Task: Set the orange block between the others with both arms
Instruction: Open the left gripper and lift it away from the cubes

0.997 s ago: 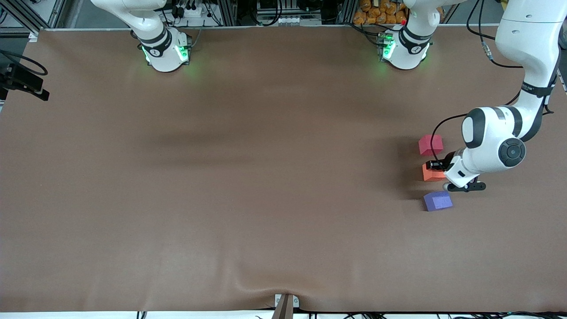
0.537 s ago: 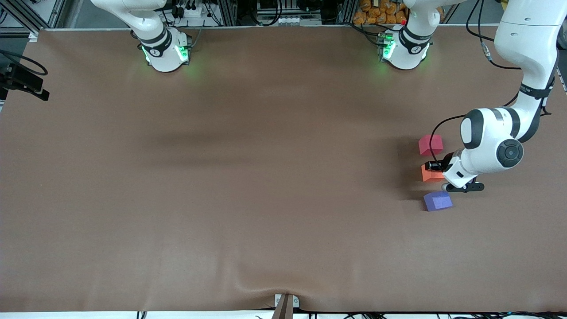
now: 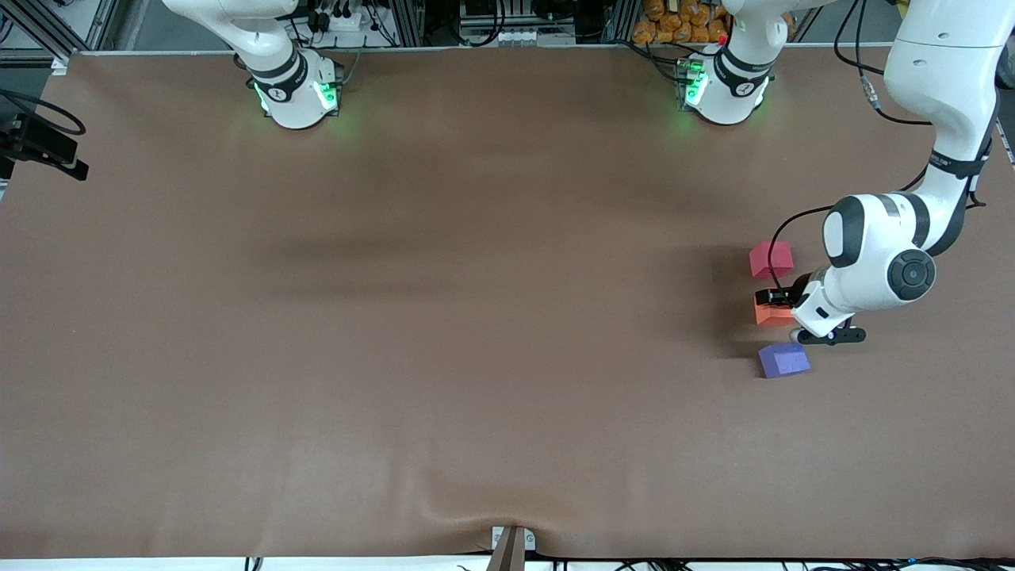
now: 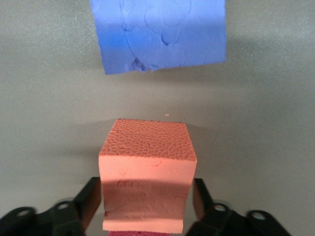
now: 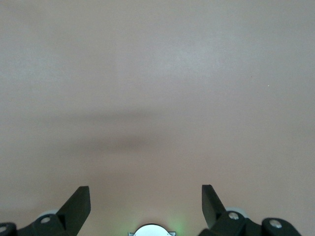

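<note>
Sitting on the desk (image 3: 476, 317) between the red-pink cube (image 3: 771, 259) and purple-blue cube (image 3: 783, 360): orange block (image 4: 146, 172), framed by the left tool (image 4: 146, 201), fingers spread just off its sides, grip released. Right tool (image 5: 145, 206) wide open over bare desk, waiting. No readable labels anywhere.

Brown table cover (image 3: 444, 333); possibly metal racks (image 3: 492, 20) along its edge.

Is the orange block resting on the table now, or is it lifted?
Resting on the table. The orange block sits flat between the open fingers of the left gripper, with small gaps on both sides.
</note>
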Action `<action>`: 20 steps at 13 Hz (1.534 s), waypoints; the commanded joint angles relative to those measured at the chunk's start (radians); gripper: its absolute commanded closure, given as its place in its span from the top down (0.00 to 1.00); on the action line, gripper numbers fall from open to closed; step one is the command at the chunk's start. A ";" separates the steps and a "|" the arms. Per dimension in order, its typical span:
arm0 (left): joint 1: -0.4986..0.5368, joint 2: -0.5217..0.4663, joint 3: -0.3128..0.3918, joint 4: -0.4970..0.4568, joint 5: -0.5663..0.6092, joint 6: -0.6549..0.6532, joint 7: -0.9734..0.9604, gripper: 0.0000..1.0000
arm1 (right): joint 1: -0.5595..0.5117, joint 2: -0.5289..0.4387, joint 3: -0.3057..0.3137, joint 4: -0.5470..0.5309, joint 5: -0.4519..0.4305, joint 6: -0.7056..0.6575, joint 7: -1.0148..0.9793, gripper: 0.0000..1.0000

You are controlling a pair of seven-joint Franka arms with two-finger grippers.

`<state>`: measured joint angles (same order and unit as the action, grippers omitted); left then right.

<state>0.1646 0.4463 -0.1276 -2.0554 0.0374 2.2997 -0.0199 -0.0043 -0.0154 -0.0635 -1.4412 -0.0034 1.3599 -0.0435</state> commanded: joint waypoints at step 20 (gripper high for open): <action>0.018 -0.262 -0.012 0.621 0.007 -0.689 0.009 1.00 | -0.002 0.006 0.004 0.013 -0.001 -0.010 0.017 1.00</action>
<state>0.1850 0.2415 -0.1282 -1.4228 0.0374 1.6498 -0.0204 -0.0043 -0.0149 -0.0635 -1.4413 -0.0033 1.3588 -0.0434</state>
